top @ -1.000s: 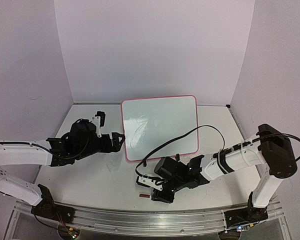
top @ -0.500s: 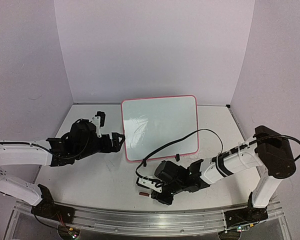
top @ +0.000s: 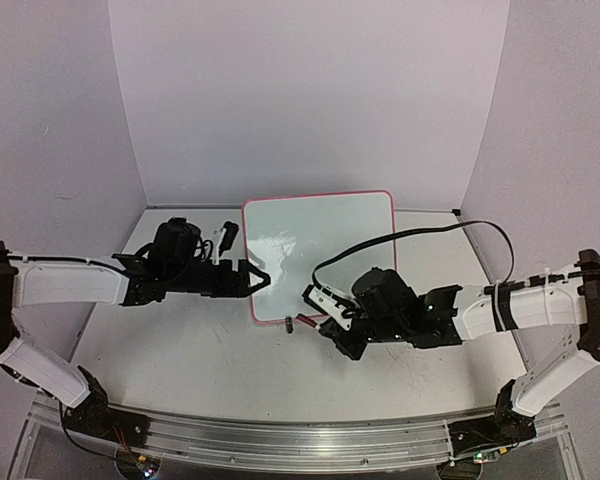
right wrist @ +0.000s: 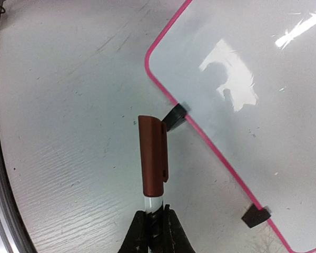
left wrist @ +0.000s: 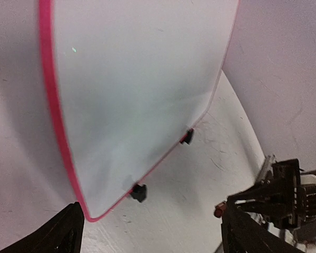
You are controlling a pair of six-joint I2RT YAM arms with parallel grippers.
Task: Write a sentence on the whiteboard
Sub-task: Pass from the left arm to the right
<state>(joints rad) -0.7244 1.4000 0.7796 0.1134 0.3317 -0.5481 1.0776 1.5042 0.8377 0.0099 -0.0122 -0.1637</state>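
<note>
Whiteboard (top: 320,250) sitting mid-counter (top: 210,350), looking blank. Right end effector (right wrist: 152,219) clenching capped marker (right wrist: 152,158) nr board's front edge. Left end effector (top: 252,277) gaping beside left rim. Needing cap off first; pulling straight, w/o nudging board.

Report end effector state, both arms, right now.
Left end effector: open, holding nothing, at the whiteboard's left edge.
Right end effector: shut on a marker, red-brown cap on.
</note>
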